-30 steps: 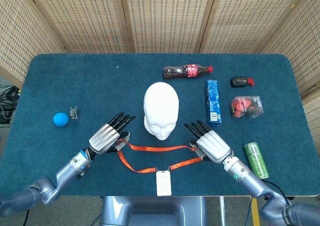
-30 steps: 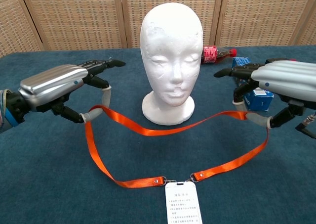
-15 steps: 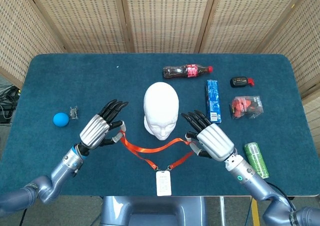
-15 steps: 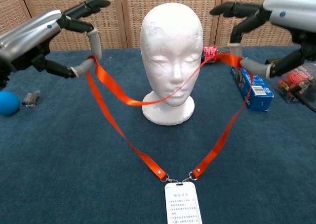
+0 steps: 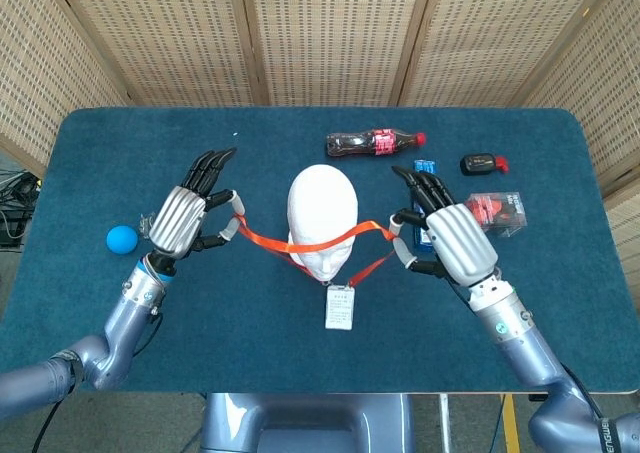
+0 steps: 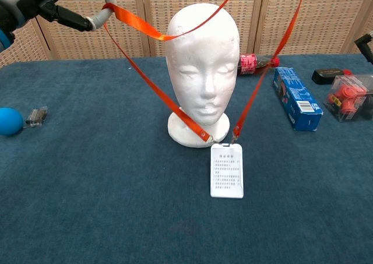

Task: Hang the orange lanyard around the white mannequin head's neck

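Raised the orange lanyard [image 5: 318, 242] — both my left hand [image 5: 186, 216] and right hand [image 5: 452, 237] grasping it — strap now in front of mannequin head's forehead, not yet ready to drop behind.

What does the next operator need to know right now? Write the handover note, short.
Left hand: holds one side of the orange lanyard, raised beside the head.
Right hand: holds the other side, raised likewise.
White mannequin head: upright at table centre. The far strap hangs in front of its forehead; the near straps run down in front of the face, and the badge hangs low at the base.
Done: loop lifted and spread in front of the head.
Left: carry the far strap behind the head, lower it to the neck, release.
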